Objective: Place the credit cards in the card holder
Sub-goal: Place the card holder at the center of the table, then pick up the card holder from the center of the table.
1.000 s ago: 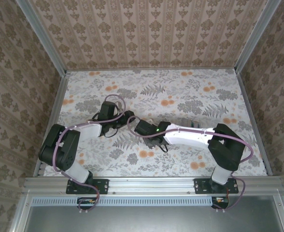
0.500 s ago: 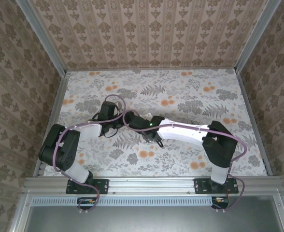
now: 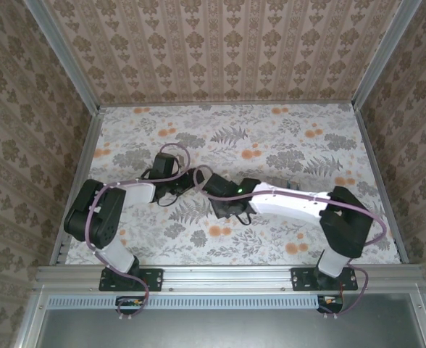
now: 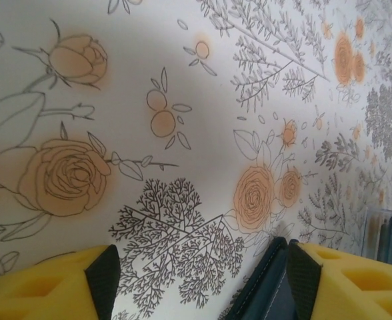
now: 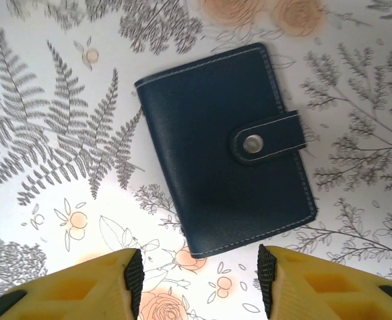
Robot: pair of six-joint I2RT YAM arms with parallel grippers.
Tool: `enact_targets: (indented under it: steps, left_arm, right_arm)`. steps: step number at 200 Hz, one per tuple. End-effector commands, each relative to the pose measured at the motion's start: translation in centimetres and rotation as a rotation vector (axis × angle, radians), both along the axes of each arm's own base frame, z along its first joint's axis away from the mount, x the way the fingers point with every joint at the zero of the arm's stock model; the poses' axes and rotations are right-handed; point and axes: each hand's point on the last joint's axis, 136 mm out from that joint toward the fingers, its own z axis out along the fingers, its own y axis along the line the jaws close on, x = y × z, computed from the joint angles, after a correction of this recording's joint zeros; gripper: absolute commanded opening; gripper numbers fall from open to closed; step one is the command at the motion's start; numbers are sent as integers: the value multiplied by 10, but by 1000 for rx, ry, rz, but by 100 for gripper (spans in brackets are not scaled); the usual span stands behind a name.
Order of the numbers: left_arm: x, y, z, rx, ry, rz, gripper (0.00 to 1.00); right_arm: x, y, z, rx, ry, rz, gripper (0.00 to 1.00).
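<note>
One card holder [image 5: 226, 150] lies flat on the flowery surface [image 5: 49, 100], snapped shut, so no card can go in yet. Your right jaws hang open over it, its near corner between the yellow fingers [image 5: 83, 287], ready to grab. Your left jaws are open too, close beside its dark edge [image 4: 266, 290].

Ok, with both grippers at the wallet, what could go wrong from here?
1. The card holder lies flat with its snap tab fastened. The open right gripper may slide it rather than lift or open it.
2. The open left gripper has a finger beside the holder's edge and could nudge it.
3. Both grippers sit close together in the top view and could collide.
</note>
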Motion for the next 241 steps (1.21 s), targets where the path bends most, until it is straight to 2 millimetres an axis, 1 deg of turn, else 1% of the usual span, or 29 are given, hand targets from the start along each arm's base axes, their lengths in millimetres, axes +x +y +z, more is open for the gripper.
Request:
enact_targets:
  steps: [1,15,25,27,31,57,73,88,100,128,140,162,171,187,209,227,241]
  left_arm:
    - [-7,-6,0,-18,79,-19,69]
    - [-20,-12,5,-53,115,-35,68]
    - [-29,-11,6,-67,134,-21,68]
    - [-36,-17,7,-66,136,-41,68]
    - [-42,-21,8,-66,137,-51,68]
    - [-69,-33,14,-9,131,-88,68]
    - [-83,-36,10,33,132,-93,68]
    - [-89,-37,6,26,97,-71,68]
    - [-93,-37,1,16,95,-49,69]
    - [-101,-45,-8,-2,112,-89,73]
    - [-101,-53,-9,-44,109,-106,72]
    - [-101,-63,-12,-91,127,-117,64]
    - [-100,-65,-12,-105,122,-117,58]
    - [-98,-69,-14,-129,127,-114,45]
    - [-95,-71,-11,-132,112,-117,33]
    - [-93,-71,-9,-131,96,-123,27]
    - [-93,-74,-2,-145,87,-136,20]
  right_arm:
    - [5,1,3,156,73,13,54]
    - [10,-10,-5,176,117,17,54]
    - [14,-16,-12,193,147,23,54]
    - [15,-17,-13,195,153,25,54]
    - [15,-17,-15,208,168,35,54]
    - [20,-24,-29,219,237,56,54]
    - [23,-30,-35,204,248,47,54]
    - [24,-35,-41,193,259,43,54]
    - [23,-36,-48,205,296,39,54]
    - [19,-25,-60,263,366,58,52]
    - [19,-23,-63,274,374,52,47]
    - [17,-15,-62,327,390,50,35]
    - [15,-11,-59,358,398,55,32]
    - [11,-7,-54,401,410,55,29]
    - [7,0,-49,453,429,67,26]
    - [7,0,-53,451,431,68,26]
    - [7,-2,-58,445,434,51,25]
